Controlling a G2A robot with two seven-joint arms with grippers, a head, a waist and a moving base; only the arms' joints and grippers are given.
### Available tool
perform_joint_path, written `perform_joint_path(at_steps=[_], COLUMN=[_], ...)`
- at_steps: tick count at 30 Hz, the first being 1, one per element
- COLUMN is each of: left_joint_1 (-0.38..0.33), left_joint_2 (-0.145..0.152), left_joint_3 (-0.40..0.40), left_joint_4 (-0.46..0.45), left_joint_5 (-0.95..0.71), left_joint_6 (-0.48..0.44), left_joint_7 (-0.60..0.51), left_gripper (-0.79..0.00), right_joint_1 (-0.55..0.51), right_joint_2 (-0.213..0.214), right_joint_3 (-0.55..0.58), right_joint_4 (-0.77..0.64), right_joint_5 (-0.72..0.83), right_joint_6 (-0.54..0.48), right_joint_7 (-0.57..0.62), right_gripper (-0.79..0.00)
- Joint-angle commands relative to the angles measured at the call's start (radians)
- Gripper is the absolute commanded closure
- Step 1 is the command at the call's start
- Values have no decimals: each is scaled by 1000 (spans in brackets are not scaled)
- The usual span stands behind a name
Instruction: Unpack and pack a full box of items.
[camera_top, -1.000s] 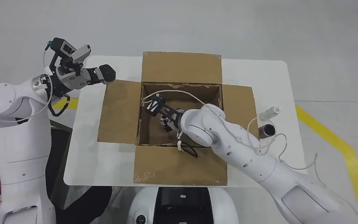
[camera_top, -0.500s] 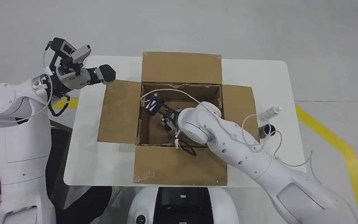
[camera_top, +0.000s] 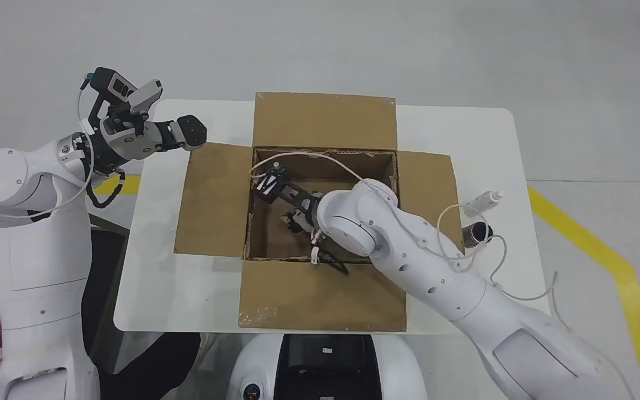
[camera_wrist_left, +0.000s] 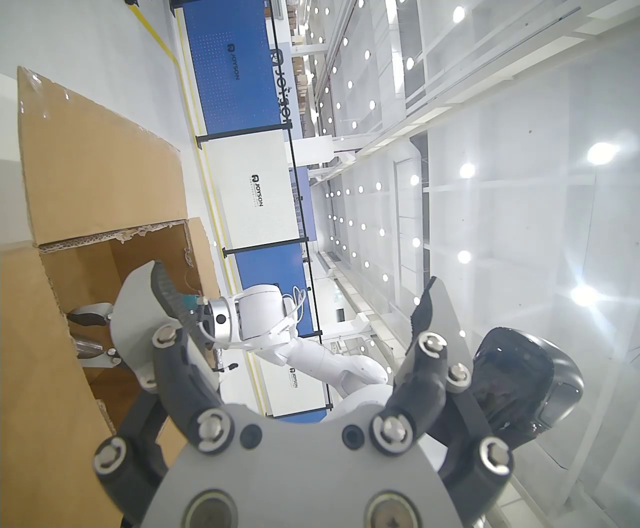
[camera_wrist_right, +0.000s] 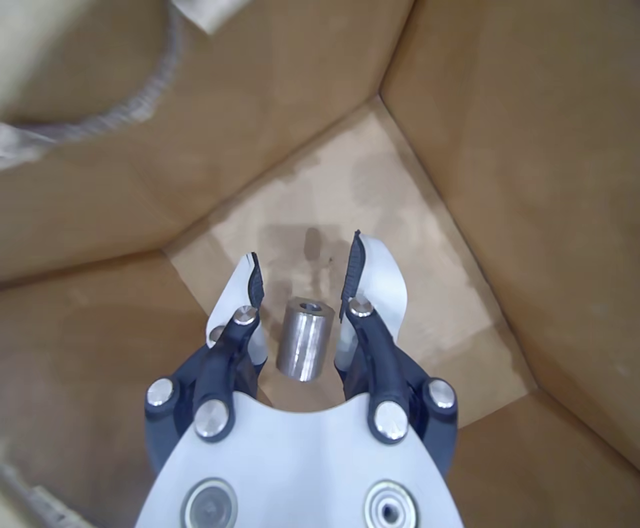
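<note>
While the right arm leans in, metal cylinder (camera_wrist_right: 305, 340): lying on its side on the bare floor of the box (camera_wrist_right: 500, 125).
Right tool (camera_wrist_right: 305, 265): fingers apart, one on each side of the cylinder, no contact yet.
Change: over the last second that arm has slid a touch further across the box interior. It looks to me like lining up for a lift-out.
Left tool (camera_wrist_left: 292, 282): apart, empty, parked over the tabletop (camera_top: 480, 130) corner beside the left flap.

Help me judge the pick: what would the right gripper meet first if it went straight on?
Most likely the metal cylinder, which lies on its side inside the part-open right gripper. After that comes the box floor. How far off the cylinder is remains unclear.
</note>
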Motion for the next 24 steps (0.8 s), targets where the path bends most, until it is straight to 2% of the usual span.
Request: perform_joint_path(at_steps=[1,14,24], left_joint_1=[0,0,0], left_joint_2=[0,0,0], left_joint_3=[0,0,0], left_joint_4=[0,0,0], left_joint_5=[0,0,0], left_joint_6=[0,0,0], left_joint_7=[0,0,0], left_gripper=[-785,-785,-785], right_joint_1=[-18,-256,-464], right_joint_2=[7,85,135], right_joint_3=[24,262,422], right_joint_4=[-44,-451,-651], right_joint_5=[2,-7,-8], right_joint_6=[-12,-106,-254], right_joint_7=[1,41,24], right_gripper=[-345,-345,-360])
